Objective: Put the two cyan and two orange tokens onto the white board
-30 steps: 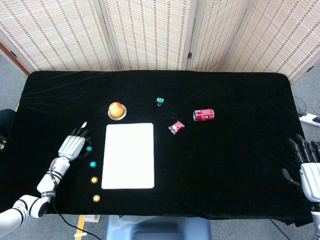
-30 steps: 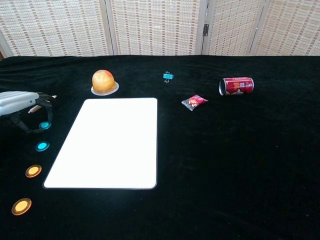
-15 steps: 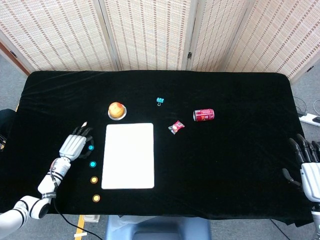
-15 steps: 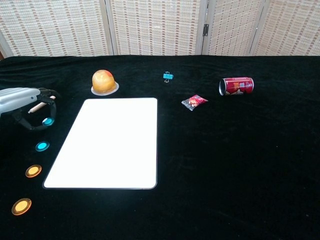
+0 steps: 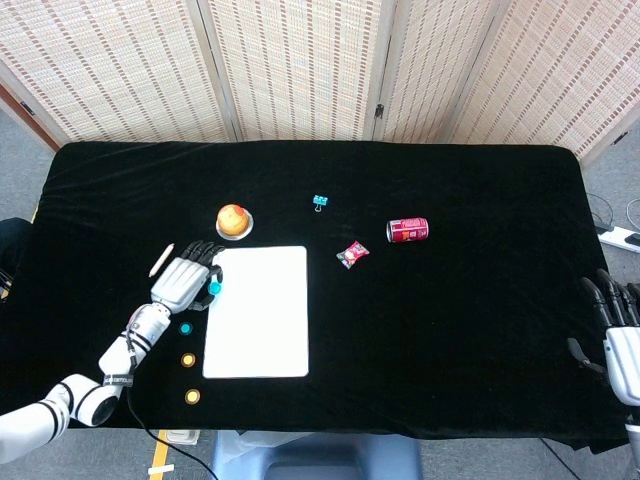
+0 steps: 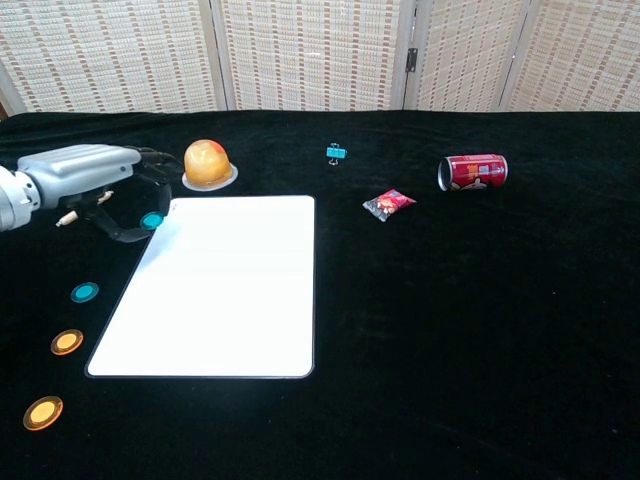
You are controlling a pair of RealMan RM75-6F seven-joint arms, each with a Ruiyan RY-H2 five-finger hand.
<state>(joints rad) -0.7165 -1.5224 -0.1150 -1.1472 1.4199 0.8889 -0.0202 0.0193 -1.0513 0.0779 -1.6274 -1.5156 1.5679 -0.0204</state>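
Chest view: a small cyan token (image 6: 152,221), pinched in the fingertips of the left hand (image 6: 95,175), held over the white board's (image 6: 230,290) left edge, near its far-left corner. Flat, thin and disc-shaped; probably light, rigid plastic with a smooth, slippery face. Best taken by the rim between thumb and one finger, since too low to wrap; easily flicked or dropped if squeezed off centre. Second cyan token (image 6: 85,292) flat on the black table (image 6: 480,330), just beside the board's left edge. Two orange tokens (image 6: 67,342) further along that edge toward the near-left corner of the table, apart from each other and from the board. Board itself bare, lying flat left of centre. Beyond its far-left corner, an orange fruit on a small dish (image 6: 208,166). Further toward the far edge, a small blue binder clip (image 6: 333,153). To the right of the board, a small red snack packet (image 6: 389,204) and a red can (image 6: 472,172) on its side. Right hand (image 5: 618,335) at the table's right edge, seen only from the head view, holding nothing, fingers apart.
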